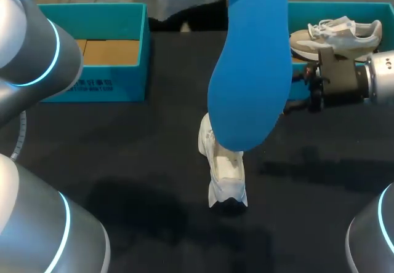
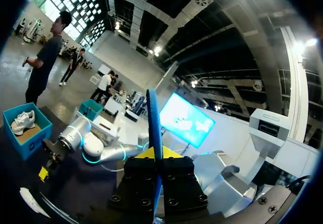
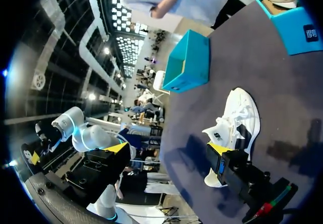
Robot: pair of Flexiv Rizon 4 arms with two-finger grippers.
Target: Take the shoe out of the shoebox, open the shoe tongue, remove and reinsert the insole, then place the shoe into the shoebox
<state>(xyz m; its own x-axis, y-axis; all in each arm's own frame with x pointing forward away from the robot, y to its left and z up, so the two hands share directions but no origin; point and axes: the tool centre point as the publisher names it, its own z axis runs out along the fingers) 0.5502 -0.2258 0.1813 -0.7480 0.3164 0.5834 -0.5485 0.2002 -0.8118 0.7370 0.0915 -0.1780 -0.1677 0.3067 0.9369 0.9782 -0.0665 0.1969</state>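
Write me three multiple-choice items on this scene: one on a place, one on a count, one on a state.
1. Where is the white laced sneaker?
A) inside a box
B) on the black table
C) held in the air

2. How many teal cardboard shoeboxes stand on the table?
A) one
B) three
C) two

3. What state is the left gripper in?
A) shut on the blue foam insole
B) open and empty
C) shut on the sneaker

Answers:
1 B: it lies on the table with nothing gripping it.
2 C: the left shoebox is empty, and the right shoebox holds a beige sneaker.
3 A: the insole stands clamped between its fingers.
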